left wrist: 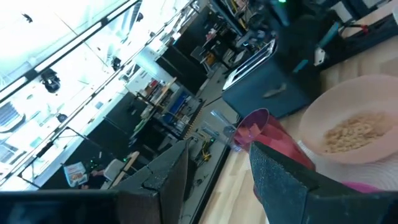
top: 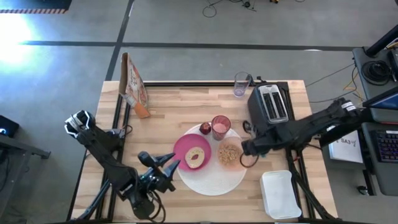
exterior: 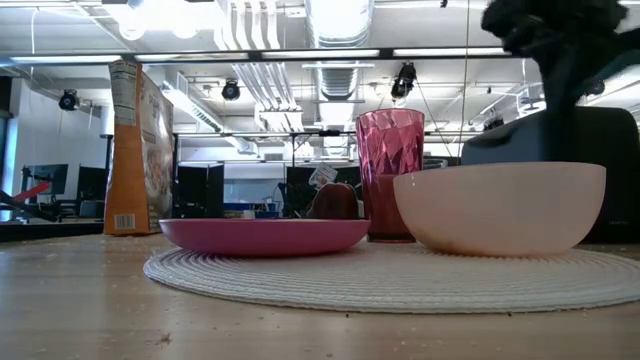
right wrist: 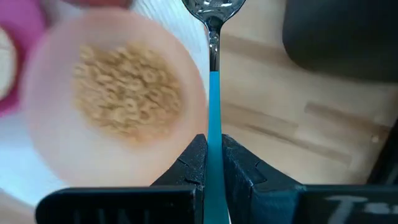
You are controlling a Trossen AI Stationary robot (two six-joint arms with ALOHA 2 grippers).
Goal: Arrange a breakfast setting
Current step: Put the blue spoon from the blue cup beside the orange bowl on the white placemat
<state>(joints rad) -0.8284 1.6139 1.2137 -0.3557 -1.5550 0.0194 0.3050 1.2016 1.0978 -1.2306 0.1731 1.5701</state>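
A white round disc [top: 211, 177] lies at the table's middle. On it sit a magenta plate [top: 186, 146] with a bagel [top: 196, 157] and a peach bowl [top: 229, 154] of cereal [right wrist: 127, 90]. A pink tumbler [top: 221, 126] and a small red fruit [top: 205, 129] stand at the disc's far edge. My right gripper [top: 244, 149] hangs just right of the bowl, shut on a blue-handled spoon [right wrist: 213, 81]. My left gripper [top: 169, 167] is open near the plate's left rim, pointing level toward it, with nothing between its fingers [left wrist: 280, 180]. My right gripper pinches the spoon's blue handle [right wrist: 213, 134] between its two fingers. The fingers come from above, pointing steeply down, and lie across the handle. The spoon is lifted clear and points about level toward the table's far side, its metal bowl end [right wrist: 214, 9] beside the peach bowl's rim.
A black toaster [top: 272, 106] stands right of the tumbler, close behind my right arm. A white tray [top: 280, 193] lies at the near right. A cereal box [top: 134, 87] stands at the far left, a clear glass [top: 241, 84] at the far edge.
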